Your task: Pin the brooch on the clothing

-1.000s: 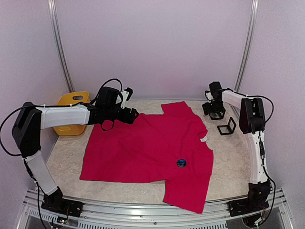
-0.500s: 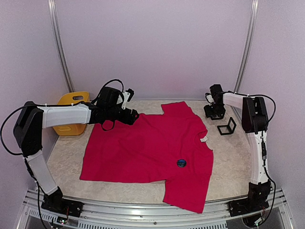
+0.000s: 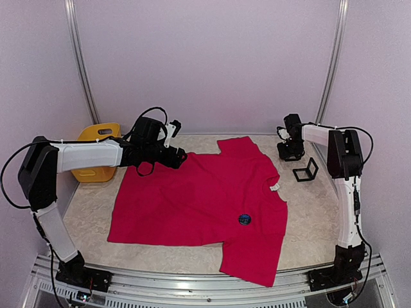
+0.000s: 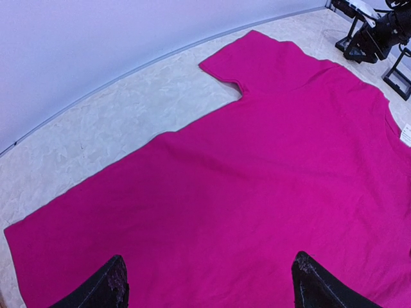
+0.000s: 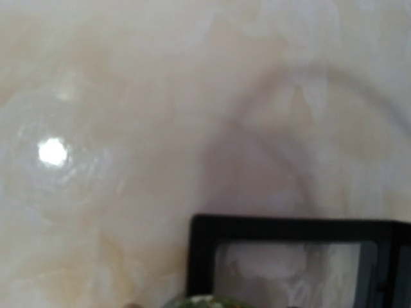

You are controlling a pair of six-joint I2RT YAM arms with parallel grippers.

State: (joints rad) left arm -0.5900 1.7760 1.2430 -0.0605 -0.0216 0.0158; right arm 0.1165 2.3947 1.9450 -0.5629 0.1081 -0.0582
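Observation:
The crimson-pink T-shirt (image 3: 205, 192) lies spread flat on the table. A small round dark-blue brooch (image 3: 244, 219) sits on its chest near the front sleeve. My left gripper (image 3: 177, 156) hovers low over the shirt's far left edge. In the left wrist view it (image 4: 209, 285) is open and empty, with only shirt fabric (image 4: 244, 179) between the fingertips (image 4: 114, 282). My right gripper (image 3: 290, 150) is down at a small black frame box at the back right. The right wrist view is blurred and shows that black frame (image 5: 212, 269) close up, a greenish thing (image 5: 205, 301) at the bottom edge, and no fingers.
A yellow tub (image 3: 96, 151) stands at the back left behind my left arm. A second black frame box (image 3: 306, 171) stands open beside the shirt's right side. The shirt's white neck label (image 3: 275, 187) shows at the collar. Flat walls close in the back.
My right gripper has shifted slightly right and settled by the black box. My left gripper has barely moved. The shirt and brooch lie as before.

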